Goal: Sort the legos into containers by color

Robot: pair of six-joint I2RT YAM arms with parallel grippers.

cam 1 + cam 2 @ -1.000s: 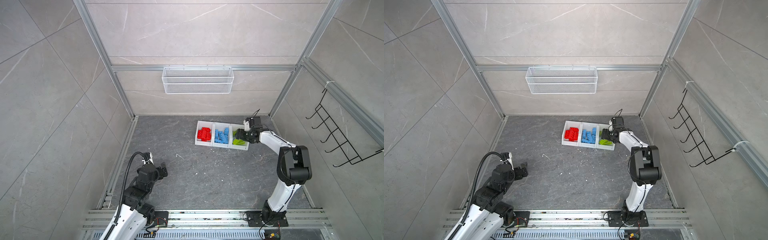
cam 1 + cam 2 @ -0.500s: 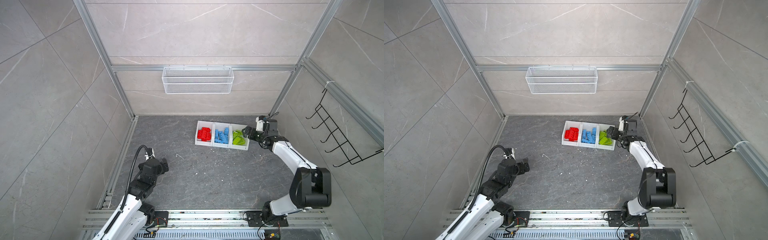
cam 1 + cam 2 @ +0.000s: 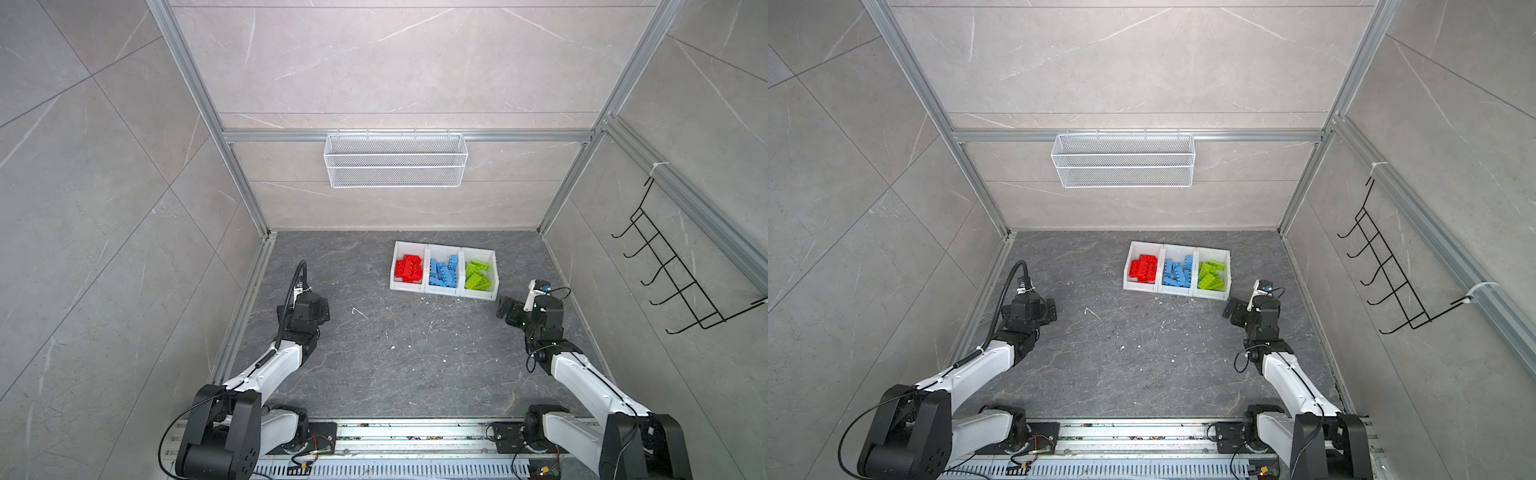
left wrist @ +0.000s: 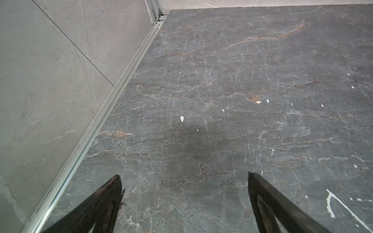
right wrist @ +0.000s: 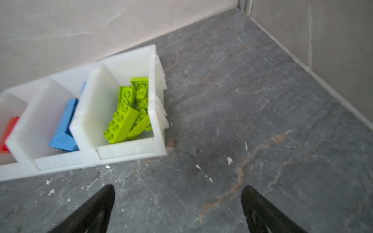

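Lime green legos, blue legos and red legos lie sorted in the three white bins; my left gripper and right gripper both hang spread and empty.

Taking the back wall as 12 o'clock, the joined bins sit on the grey marble floor at about 1 o'clock of its middle: red at the 9 o'clock end, blue in the middle, green at the 3 o'clock end. My right gripper hovers at 5 o'clock of the green bin, near its front corner but apart from it. My left gripper hangs well apart from the bins, at 9 o'clock of the floor, near the aluminium rail along the side wall. A white wire mesh basket hangs on the back wall at 12 o'clock, and a black hook rack on the side wall at 3 o'clock.
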